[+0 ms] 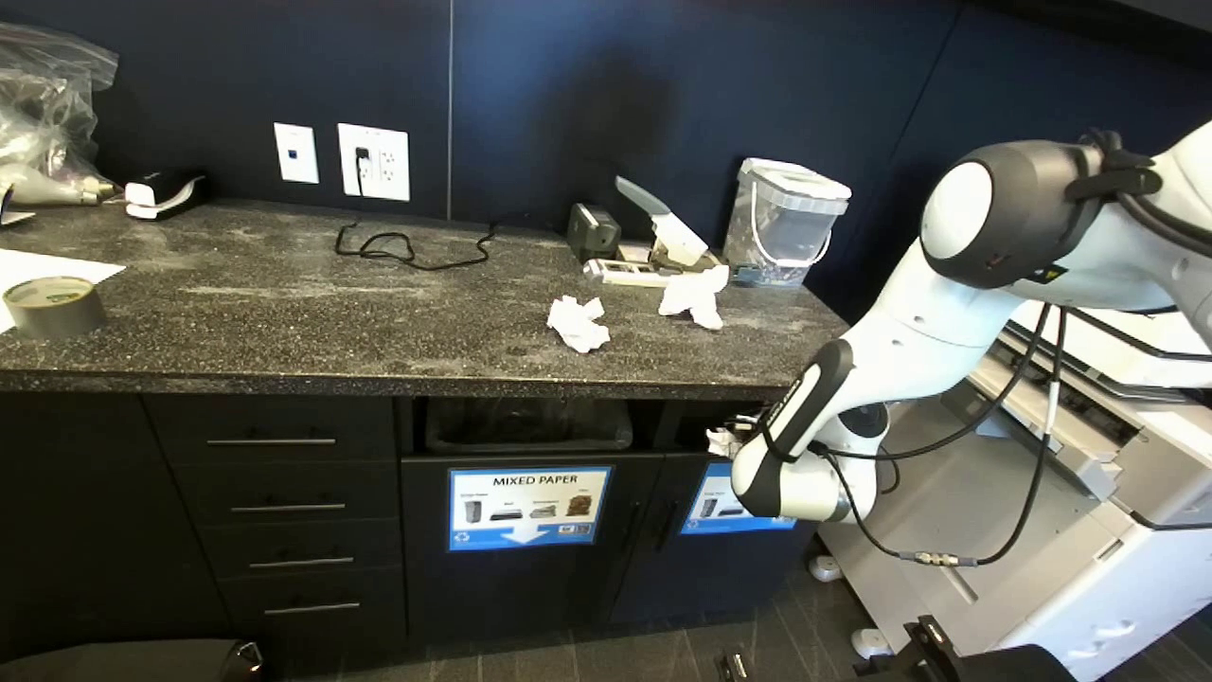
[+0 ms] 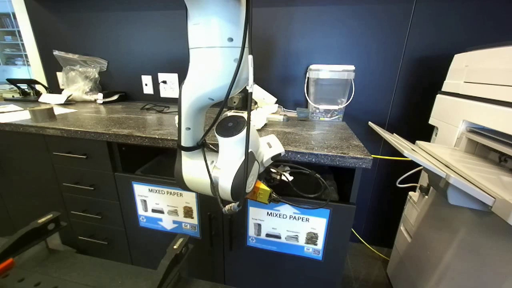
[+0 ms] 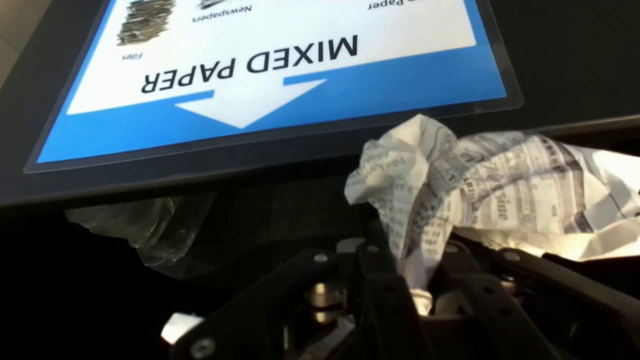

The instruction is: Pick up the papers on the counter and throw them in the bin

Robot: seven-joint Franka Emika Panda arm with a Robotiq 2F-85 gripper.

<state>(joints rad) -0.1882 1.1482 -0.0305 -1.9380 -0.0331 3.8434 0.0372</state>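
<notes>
A crumpled printed paper point(image 3: 500, 185) fills the right of the wrist view, its narrow end pinched by my gripper point(image 3: 415, 260), which is shut on it. Part of this paper point(image 1: 724, 441) also shows beside the wrist in an exterior view, at the right-hand cabinet opening under the counter point(image 1: 284, 313). On the countertop lie two more crumpled white papers, a nearer one point(image 1: 579, 324) and one point(image 1: 696, 296) touching the white device. A dark bin point(image 1: 530, 431) stands inside the left opening. At the right opening, dark lining shows, but the bin's inside is too dark to make out.
A clear bucket point(image 1: 786, 223) and a white lever device point(image 1: 677, 242) stand at the counter's right end. A black cord point(image 1: 407, 254) and tape roll point(image 1: 55, 306) lie farther left. A large printer point(image 2: 472, 92) stands to the right. Cables point(image 2: 316, 184) loop around the wrist.
</notes>
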